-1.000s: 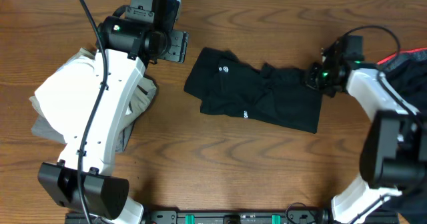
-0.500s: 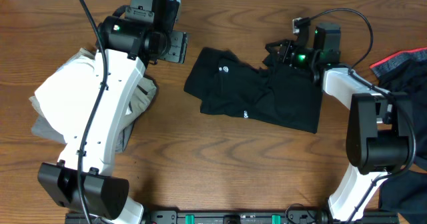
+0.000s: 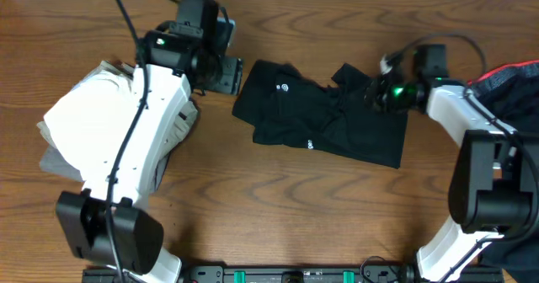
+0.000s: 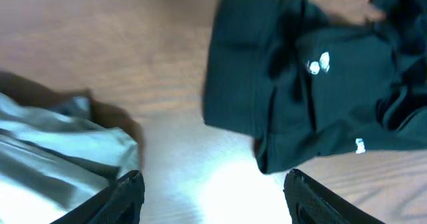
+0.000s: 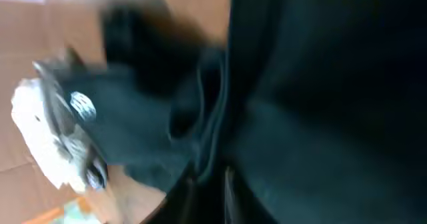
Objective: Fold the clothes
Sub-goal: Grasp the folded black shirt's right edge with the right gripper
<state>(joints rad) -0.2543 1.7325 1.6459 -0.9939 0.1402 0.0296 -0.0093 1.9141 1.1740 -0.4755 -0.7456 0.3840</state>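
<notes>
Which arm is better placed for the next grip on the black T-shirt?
Right, probably. The right gripper is over the right edge of the black T-shirt, at the bunched fabric. The left gripper hangs open beside its left edge, not over fabric.

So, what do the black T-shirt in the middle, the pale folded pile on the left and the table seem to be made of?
The black T-shirt: soft matte fabric, probably cotton knit; it creases limply. The pale folded pile: soft matte cloth too; fibre unclear. The table: wood or wood-look laminate, smooth, brown grain lines.
</notes>
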